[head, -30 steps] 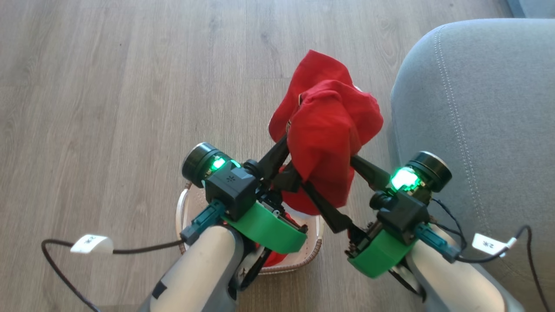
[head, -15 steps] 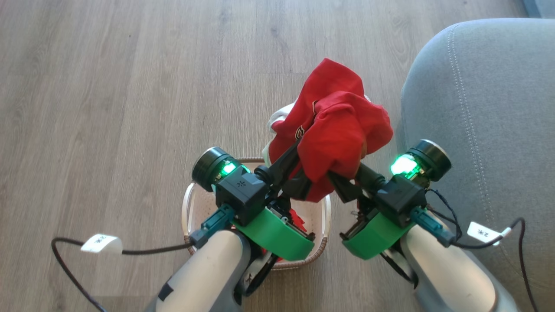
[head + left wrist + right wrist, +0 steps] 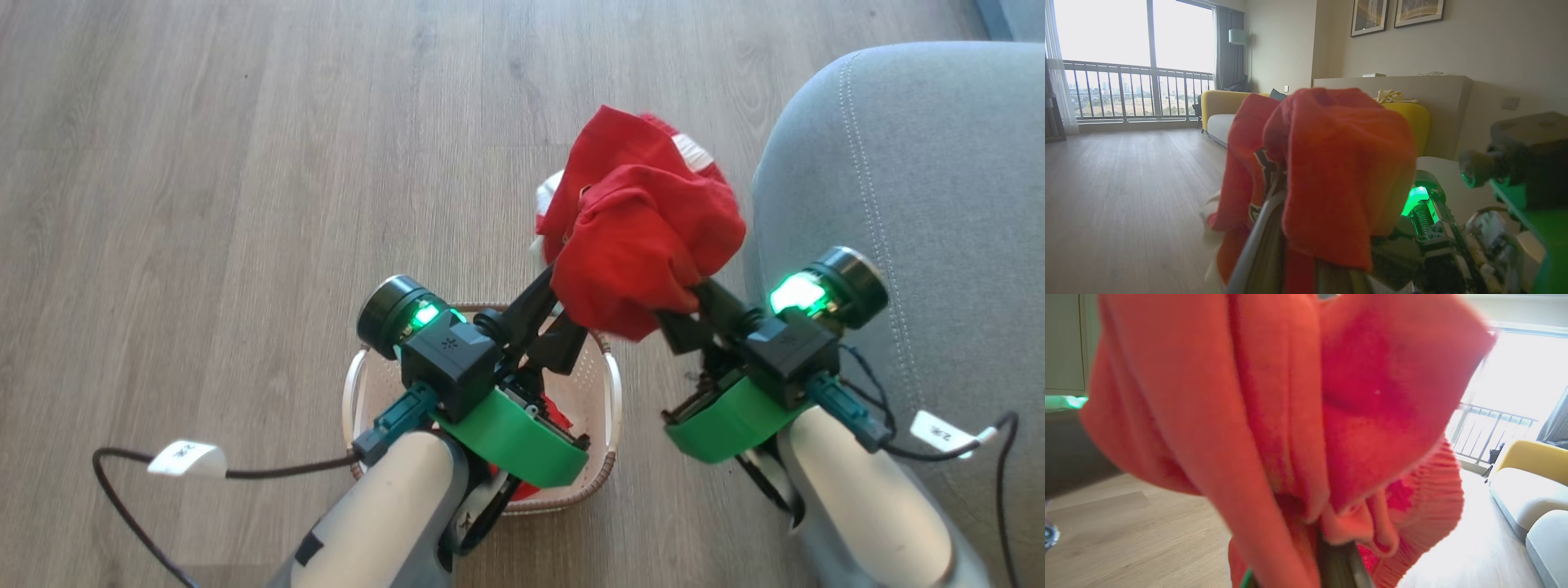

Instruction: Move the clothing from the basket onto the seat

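The clothing [image 3: 641, 233], a bunched bright red garment with white trim, hangs in the air between the basket and the seat. My left gripper [image 3: 565, 296] reaches up into it from the lower left and is shut on the fabric. From the lower right, my right gripper [image 3: 692, 296] is shut on the same bundle. In the left wrist view the clothing [image 3: 1331, 163] drapes over the fingers, and in the right wrist view the clothing [image 3: 1290, 416] sits close over the fingers. The cream basket [image 3: 611, 392] stands on the floor under my left wrist, with more red fabric [image 3: 558, 415] inside. The grey seat [image 3: 914, 204] is at the right.
Wood floor [image 3: 245, 204] stretches to the left and ahead. Black cables with white tags [image 3: 186, 459] trail from both wrists. The left wrist view shows a yellow sofa [image 3: 1220, 106] and a balcony window far across the room.
My right gripper has closed from wide open onto the red bundle. The clothing has stayed at about the same height and shifted a little to the right, toward the seat.
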`<state>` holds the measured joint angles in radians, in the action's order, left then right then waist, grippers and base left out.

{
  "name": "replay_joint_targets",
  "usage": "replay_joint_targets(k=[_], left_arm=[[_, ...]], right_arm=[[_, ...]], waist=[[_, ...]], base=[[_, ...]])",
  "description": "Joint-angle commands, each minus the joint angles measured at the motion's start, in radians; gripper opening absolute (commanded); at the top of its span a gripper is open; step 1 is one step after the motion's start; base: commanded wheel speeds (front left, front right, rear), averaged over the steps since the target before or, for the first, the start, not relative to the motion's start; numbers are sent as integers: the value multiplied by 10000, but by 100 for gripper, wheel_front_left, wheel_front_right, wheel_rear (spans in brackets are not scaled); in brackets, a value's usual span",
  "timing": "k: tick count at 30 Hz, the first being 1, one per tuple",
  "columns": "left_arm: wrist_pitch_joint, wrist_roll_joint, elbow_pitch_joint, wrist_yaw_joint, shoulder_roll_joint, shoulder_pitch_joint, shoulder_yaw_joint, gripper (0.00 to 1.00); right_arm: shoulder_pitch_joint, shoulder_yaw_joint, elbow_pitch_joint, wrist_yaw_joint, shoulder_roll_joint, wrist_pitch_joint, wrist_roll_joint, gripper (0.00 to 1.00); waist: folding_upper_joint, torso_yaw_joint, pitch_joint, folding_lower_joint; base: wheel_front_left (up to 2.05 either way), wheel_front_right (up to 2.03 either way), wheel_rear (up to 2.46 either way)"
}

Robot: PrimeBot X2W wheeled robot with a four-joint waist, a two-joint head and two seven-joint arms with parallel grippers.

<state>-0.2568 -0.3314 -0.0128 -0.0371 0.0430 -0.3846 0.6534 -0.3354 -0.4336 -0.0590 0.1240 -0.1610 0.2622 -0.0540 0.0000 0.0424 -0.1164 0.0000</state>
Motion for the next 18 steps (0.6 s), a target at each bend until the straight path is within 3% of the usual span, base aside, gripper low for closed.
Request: replay_joint_targets(k=[1,4,5,18], left_arm=[[-49,101,-296,47,72,-308,-327,20],[-49,228,-273,-47,72,-303,-364,95],[-49,219,-209,-54,72,-283,-351,100],[-49,324,77,-71,72,-202,-375,100]], right_arm=[[-110,2,434,67,185,-4,49,0],[-79,117,463,67,201,-4,220,0],[-73,149,467,67,186,-4,312,0],[-6,867,604,67,-35,-4,842,0]], waist=[[0,-1,15,0],[0,-2,63,0],[0,-2,79,0],[0,56,206,0]], base=[[0,0,0],[0,0,0],[0,0,0],[0,0,0]])
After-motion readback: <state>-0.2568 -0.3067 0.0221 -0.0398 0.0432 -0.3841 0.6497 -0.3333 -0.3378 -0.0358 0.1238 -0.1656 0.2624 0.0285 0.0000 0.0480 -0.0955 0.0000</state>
